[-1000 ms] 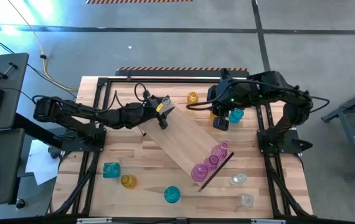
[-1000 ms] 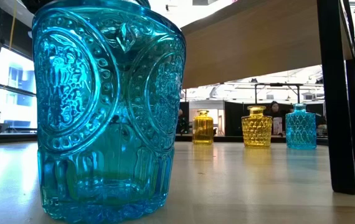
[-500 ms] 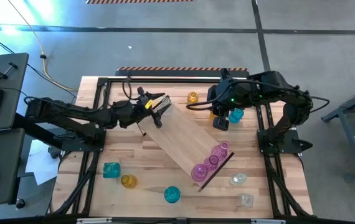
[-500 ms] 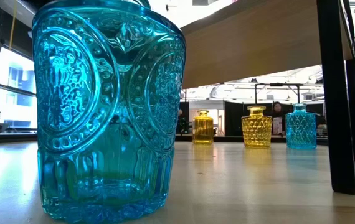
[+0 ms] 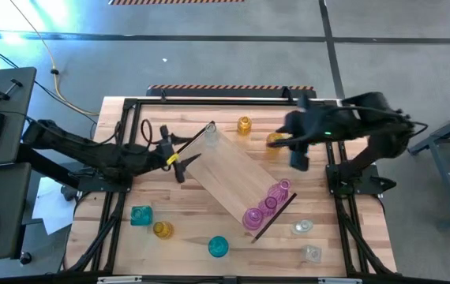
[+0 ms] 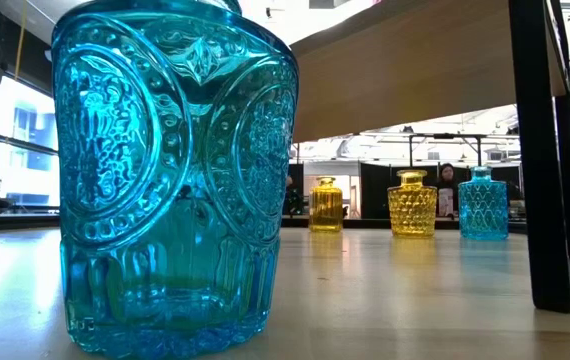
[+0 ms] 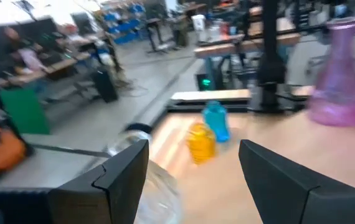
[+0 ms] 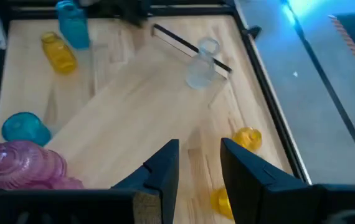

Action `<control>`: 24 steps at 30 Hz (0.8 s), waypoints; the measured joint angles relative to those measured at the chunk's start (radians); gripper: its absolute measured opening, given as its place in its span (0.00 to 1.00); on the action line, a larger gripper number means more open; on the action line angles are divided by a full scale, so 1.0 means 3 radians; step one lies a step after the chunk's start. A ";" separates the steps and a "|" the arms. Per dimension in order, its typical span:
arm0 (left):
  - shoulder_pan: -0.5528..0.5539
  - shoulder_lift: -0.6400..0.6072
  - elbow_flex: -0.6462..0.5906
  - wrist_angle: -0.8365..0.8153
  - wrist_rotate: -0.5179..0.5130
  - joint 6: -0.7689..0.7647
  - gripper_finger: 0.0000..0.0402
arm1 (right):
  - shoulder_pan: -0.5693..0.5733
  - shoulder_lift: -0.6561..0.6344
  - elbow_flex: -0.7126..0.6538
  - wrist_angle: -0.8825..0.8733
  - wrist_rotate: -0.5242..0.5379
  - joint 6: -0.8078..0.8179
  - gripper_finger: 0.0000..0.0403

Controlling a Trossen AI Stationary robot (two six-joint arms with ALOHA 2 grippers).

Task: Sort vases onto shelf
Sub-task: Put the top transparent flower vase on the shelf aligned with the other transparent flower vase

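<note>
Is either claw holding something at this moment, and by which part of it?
Nothing is held: the left claw and the right claw both stand open and empty.

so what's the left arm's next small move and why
Probably swing the left gripper toward the teal vase on its side of the table: its fingers are open and empty, the clear vase already stands on the shelf, and the right gripper hangs just right of the middle.
</note>
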 joint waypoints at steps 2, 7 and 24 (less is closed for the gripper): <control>-0.0122 -0.0027 0.0000 -0.0131 -0.0001 -0.0156 0.60 | 0.0103 -0.0178 -0.0240 0.0001 0.0097 0.0212 0.25; -0.0389 0.0043 0.0000 -0.0174 0.0000 -0.0322 0.60 | 0.0431 -0.0625 -0.1191 -0.0005 0.0094 0.1076 0.25; -0.1111 0.0521 0.0000 0.0476 -0.0011 -0.0524 0.60 | 0.2557 -0.0983 -0.2701 0.0201 0.0435 0.3659 0.25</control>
